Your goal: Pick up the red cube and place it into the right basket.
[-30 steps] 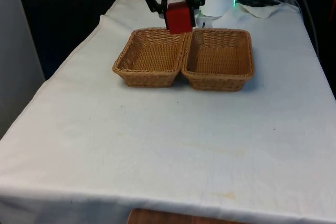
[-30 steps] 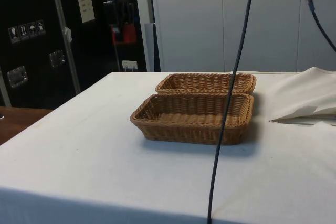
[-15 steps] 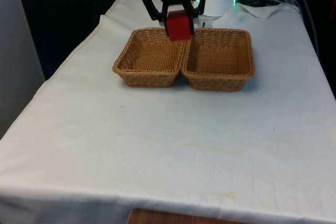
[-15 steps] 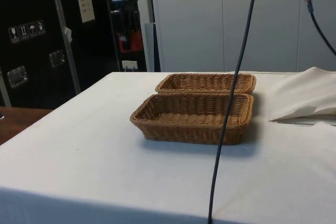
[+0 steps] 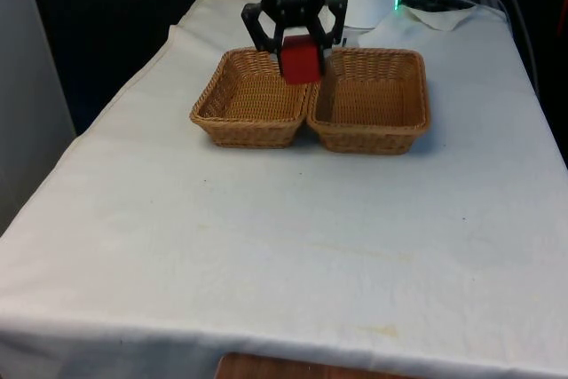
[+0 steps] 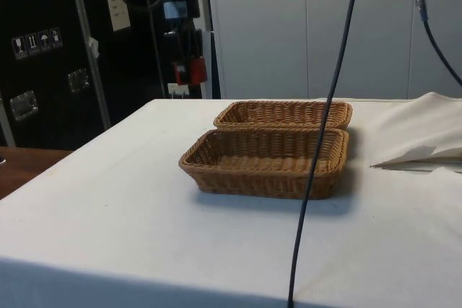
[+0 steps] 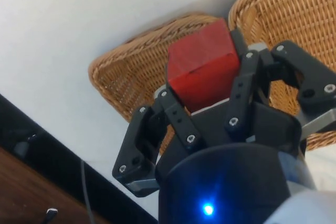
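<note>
My gripper [image 5: 296, 49] is shut on the red cube [image 5: 299, 61] and holds it in the air. In the front view the cube hangs over the far right corner of the left wicker basket [image 5: 247, 124], close to the rim it shares with the right wicker basket [image 5: 368, 141]. From the side, the gripper [image 6: 190, 71] and cube [image 6: 195, 71] hang well above the table, left of the two baskets [image 6: 260, 178]. In the wrist view the cube [image 7: 199, 61] sits between the two black fingers [image 7: 176, 119], with wicker rims [image 7: 123, 80] below.
Both baskets stand side by side, touching, at the table's far end on the white cloth [image 5: 293, 237]. Folded cloth [image 6: 419, 131] lies beyond them near the robot base. A black cable [image 6: 317, 142] hangs across the side view's foreground.
The gripper has come down with the cube toward the baskets. In the side view it has moved down and to the right. The baskets have not moved.
</note>
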Action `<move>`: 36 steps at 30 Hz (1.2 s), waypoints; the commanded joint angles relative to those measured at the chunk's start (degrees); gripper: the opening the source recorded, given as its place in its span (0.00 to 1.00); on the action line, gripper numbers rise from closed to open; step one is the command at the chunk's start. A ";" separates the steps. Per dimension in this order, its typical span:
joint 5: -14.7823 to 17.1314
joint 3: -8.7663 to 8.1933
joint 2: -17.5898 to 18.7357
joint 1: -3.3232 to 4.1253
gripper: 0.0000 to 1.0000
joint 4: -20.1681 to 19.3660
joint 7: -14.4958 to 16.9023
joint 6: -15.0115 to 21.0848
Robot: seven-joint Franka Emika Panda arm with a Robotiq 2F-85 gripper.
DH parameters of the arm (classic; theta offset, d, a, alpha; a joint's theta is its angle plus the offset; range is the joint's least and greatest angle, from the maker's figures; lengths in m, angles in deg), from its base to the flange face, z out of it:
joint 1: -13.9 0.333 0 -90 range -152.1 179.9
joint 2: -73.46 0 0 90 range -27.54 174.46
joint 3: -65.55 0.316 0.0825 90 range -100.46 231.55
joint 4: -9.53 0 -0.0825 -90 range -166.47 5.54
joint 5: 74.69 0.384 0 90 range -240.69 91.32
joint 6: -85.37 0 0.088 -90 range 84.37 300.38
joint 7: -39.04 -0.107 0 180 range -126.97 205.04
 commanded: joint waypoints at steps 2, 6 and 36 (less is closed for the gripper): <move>-0.86 -0.52 -1.95 0.97 0.02 -3.44 0.23 2.75; -0.63 -0.23 -2.35 0.86 0.02 -4.47 0.52 3.95; -2.06 0.92 -10.49 -1.55 0.02 -16.56 5.50 10.77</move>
